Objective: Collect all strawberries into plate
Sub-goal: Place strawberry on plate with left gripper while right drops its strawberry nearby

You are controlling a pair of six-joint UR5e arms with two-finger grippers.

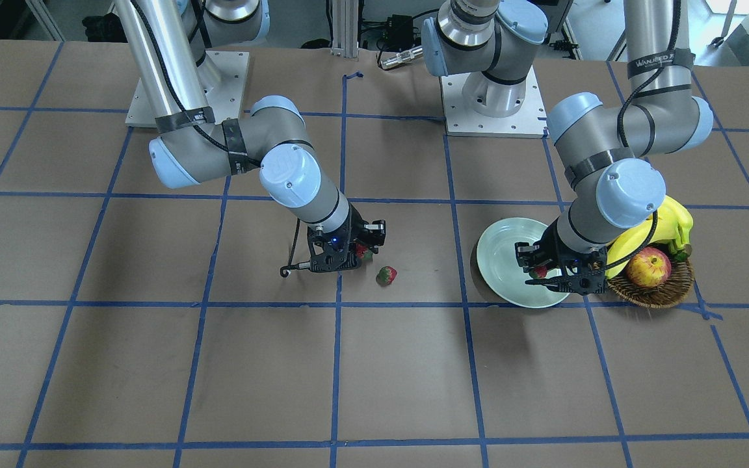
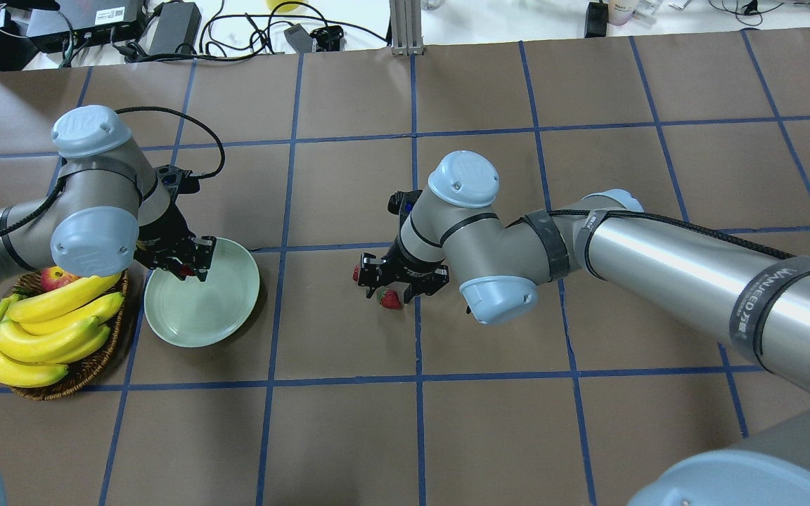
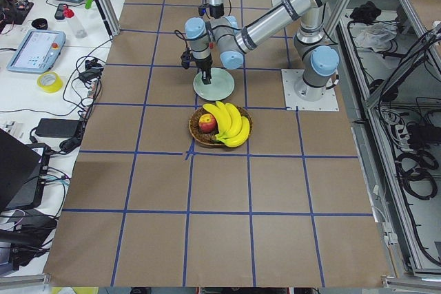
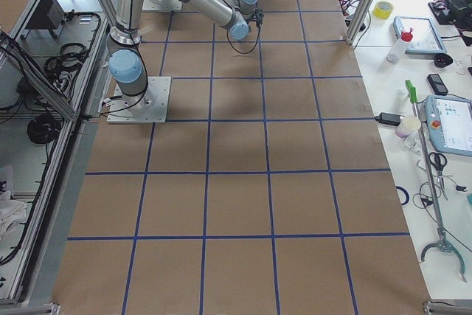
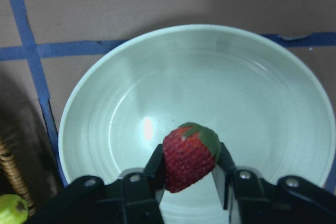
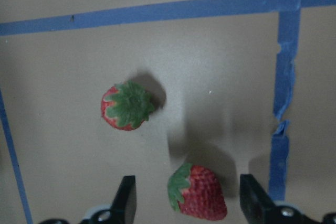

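Note:
My left gripper [image 5: 189,165] is shut on a red strawberry [image 5: 189,156] and holds it over the near part of the pale mint plate [image 5: 105,77]. The same gripper [image 1: 539,270] and plate [image 1: 501,250] show in the front view, and the plate [image 2: 201,316] in the overhead view. My right gripper [image 6: 189,198] is open, low over the table, its jaws either side of a second strawberry [image 6: 198,198] without touching it. A third strawberry [image 6: 127,106] lies on the table just beyond it, also seen in the front view [image 1: 385,275].
A brown wicker basket [image 2: 74,372] with bananas [image 2: 46,330] and a red-yellow apple [image 1: 649,268] stands right beside the plate, under my left arm. Brown paper with blue tape lines covers the table.

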